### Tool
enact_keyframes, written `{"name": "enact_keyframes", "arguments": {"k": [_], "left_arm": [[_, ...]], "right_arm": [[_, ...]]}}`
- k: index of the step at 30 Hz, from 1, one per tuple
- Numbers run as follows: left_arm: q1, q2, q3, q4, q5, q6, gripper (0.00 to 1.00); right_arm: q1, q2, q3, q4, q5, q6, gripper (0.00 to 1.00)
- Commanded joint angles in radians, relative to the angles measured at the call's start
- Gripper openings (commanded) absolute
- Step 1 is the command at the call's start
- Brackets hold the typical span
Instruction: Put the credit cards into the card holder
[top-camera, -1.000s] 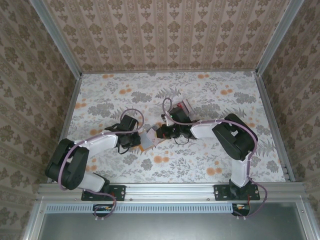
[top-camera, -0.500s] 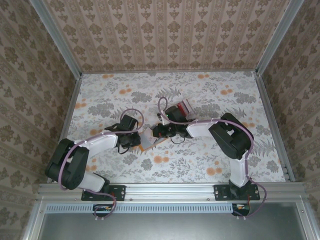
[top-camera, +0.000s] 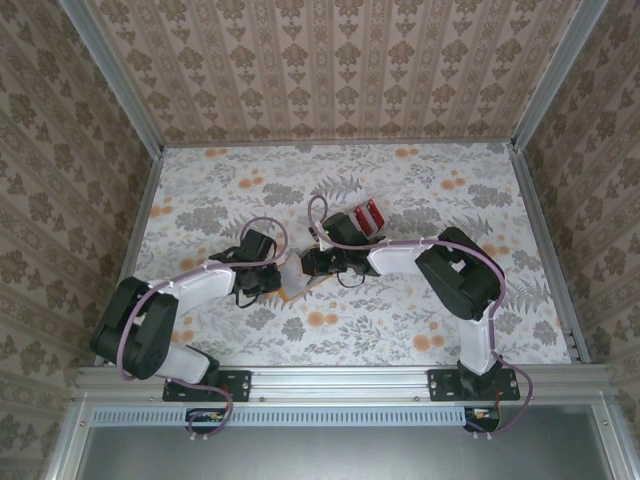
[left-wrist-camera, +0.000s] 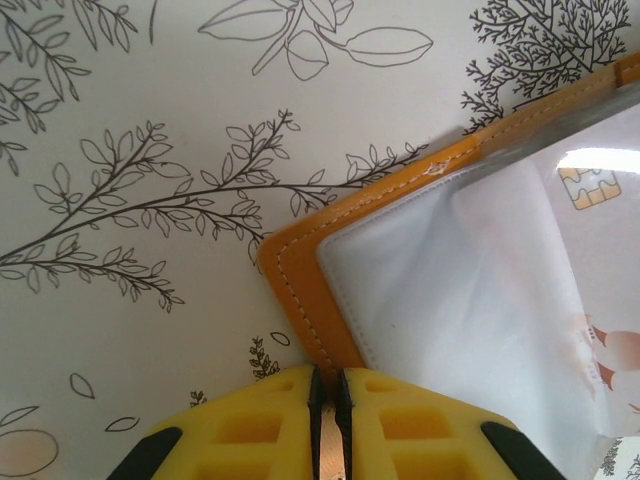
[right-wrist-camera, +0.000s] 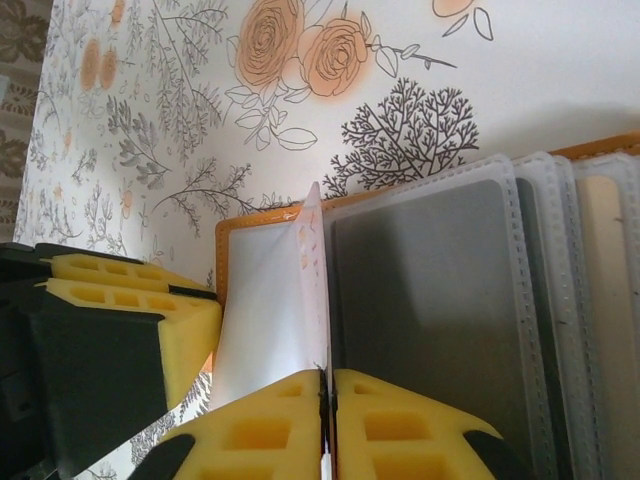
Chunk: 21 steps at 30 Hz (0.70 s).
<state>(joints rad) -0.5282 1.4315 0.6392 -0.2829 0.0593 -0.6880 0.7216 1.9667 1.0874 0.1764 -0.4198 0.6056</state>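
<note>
The orange-tan card holder (left-wrist-camera: 300, 290) lies open on the floral table between both grippers, also seen from above (top-camera: 294, 286). My left gripper (left-wrist-camera: 326, 385) is shut on its stitched orange edge (top-camera: 264, 279). My right gripper (right-wrist-camera: 324, 385) is shut on a whitish credit card (right-wrist-camera: 268, 310) with small orange marks. The card stands on edge against the holder's clear sleeves (right-wrist-camera: 430, 300). In the left wrist view the same card (left-wrist-camera: 560, 260) shows its chip through a milky sleeve. Red credit cards (top-camera: 362, 217) sit just behind the right wrist (top-camera: 312, 264).
The left gripper's yellow fingers (right-wrist-camera: 130, 305) sit close beside the card in the right wrist view. More sleeves (right-wrist-camera: 600, 300) of the holder fan out to the right. Patterned walls enclose the table (top-camera: 420, 320); open floral surface lies in front and to the right.
My right gripper has slid left toward the card holder with the card, uncovering the red cards behind it. The left arm has stayed put, still pinching the holder's edge.
</note>
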Motion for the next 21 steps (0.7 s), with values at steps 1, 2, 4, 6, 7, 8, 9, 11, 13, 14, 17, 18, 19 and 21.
{"name": "enact_keyframes", "arguments": {"k": [1,2,4,6,7,8,9,11,13,14,17,18,19,21], "left_arm": [[0.008,0.036,-0.021,-0.015,-0.015,0.002,0.15],[0.008,0.035,-0.021,-0.015,-0.015,0.003,0.15],[0.008,0.035,-0.021,-0.016,-0.016,0.003,0.15],[0.010,0.036,-0.020,-0.016,-0.015,0.002,0.15],[0.009,0.034,-0.020,-0.016,-0.013,0.002,0.15],[0.010,0.034,-0.019,-0.017,-0.012,0.002,0.15],[0.010,0.033,-0.019,-0.018,-0.012,0.002,0.15],[0.010,0.028,-0.020,-0.022,-0.015,0.002,0.15],[0.010,0.022,-0.021,-0.027,-0.019,0.002,0.15],[0.009,0.019,-0.023,-0.027,-0.019,0.002,0.15],[0.010,0.012,-0.027,-0.028,-0.022,0.000,0.15],[0.010,0.012,-0.029,-0.028,-0.023,0.000,0.15],[0.010,0.011,-0.029,-0.028,-0.022,-0.001,0.15],[0.010,0.014,-0.028,-0.028,-0.021,-0.002,0.15]], "right_arm": [[0.027,-0.014,-0.015,-0.096,0.036,-0.019,0.18],[0.028,-0.024,-0.019,-0.108,0.052,-0.025,0.24],[0.027,-0.039,-0.020,-0.133,0.080,-0.041,0.33],[0.028,-0.050,-0.014,-0.158,0.102,-0.058,0.38],[0.029,-0.056,-0.007,-0.171,0.111,-0.068,0.38],[0.027,-0.063,-0.001,-0.183,0.121,-0.079,0.39],[0.028,-0.069,0.007,-0.196,0.130,-0.086,0.39],[0.028,-0.082,0.023,-0.234,0.154,-0.115,0.41],[0.028,-0.089,0.052,-0.293,0.194,-0.153,0.43],[0.028,-0.095,0.065,-0.323,0.219,-0.170,0.43],[0.028,-0.109,0.082,-0.373,0.269,-0.207,0.46],[0.027,-0.113,0.085,-0.381,0.277,-0.213,0.47],[0.027,-0.116,0.088,-0.383,0.282,-0.218,0.48],[0.025,-0.115,0.093,-0.384,0.280,-0.221,0.48]]}}
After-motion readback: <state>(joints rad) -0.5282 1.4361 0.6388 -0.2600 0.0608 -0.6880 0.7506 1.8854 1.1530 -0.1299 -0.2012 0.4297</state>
